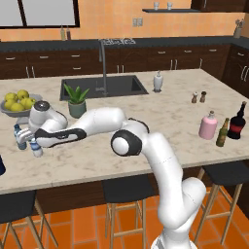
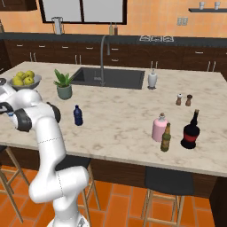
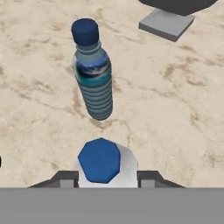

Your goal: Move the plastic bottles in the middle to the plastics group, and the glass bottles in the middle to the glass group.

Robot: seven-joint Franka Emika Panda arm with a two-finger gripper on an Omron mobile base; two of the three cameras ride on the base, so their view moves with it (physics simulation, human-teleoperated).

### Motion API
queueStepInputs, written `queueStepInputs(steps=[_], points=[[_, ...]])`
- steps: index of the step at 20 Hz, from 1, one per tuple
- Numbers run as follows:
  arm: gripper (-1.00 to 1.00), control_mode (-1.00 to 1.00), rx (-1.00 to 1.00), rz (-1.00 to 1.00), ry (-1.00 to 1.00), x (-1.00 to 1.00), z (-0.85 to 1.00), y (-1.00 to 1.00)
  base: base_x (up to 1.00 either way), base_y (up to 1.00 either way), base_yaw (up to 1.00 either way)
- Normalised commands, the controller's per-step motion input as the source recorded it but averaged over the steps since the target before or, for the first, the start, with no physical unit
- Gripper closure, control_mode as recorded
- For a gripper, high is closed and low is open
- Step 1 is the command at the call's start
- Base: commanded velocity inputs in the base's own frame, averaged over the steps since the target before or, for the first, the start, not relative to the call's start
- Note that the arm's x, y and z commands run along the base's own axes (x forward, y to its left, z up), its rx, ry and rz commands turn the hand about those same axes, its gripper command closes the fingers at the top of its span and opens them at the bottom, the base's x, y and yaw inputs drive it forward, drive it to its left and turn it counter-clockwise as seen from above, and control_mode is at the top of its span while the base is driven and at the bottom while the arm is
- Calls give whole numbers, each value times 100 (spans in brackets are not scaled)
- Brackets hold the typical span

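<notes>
**At the counter's left end: clear bottle in the pincer, right beside the plastics group**

Nearest the hand camera, the two-finger gripper (image 3: 105, 177) is clenched on the small clear plastic bottle with a blue label band (image 3: 104, 164). A dark finger sits against each side, and its cap reads blue from above. The long axis runs straight up toward the camera, so the bottle is upright or nearly so. In the left base view, the same bottle (image 1: 37, 148) hangs under the hand at counter level; whether its base touches the marble I cannot tell.

Just beyond it stands the teal-tinted ribbed water bottle (image 3: 93, 76), upright, near but apart. This gap decides the move: set down here, straight down, without tipping the neighbour. The dark blue rounded item (image 1: 1, 165) sits at the left picture edge.

Farther back, a grey bowl (image 1: 6, 111) holds yellow lemons, and a potted plant (image 1: 77, 103) is beside it.

Mid-counter, the stout navy plastic bottle (image 2: 78, 115) is upright, well apart from the gripper and, by my reading, next to fetch.

At the far right, the slim olive-brown glass bottle (image 2: 166, 138) already stands between the squat pink bottle (image 2: 158, 127) and the near-black red-label bottle (image 2: 191, 131).
</notes>
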Motion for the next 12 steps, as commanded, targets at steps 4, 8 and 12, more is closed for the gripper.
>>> queueStepInputs(steps=[4, 8, 12], points=[[100, -100, 2, 0, 9, 3, 0, -9, 0, 0, 0], [100, -100, 7, 0, 0, 0, 0, -21, 0, 0, 0], [100, -100, -1, 0, -13, -7, -9, 0, 0, 0, 0]])
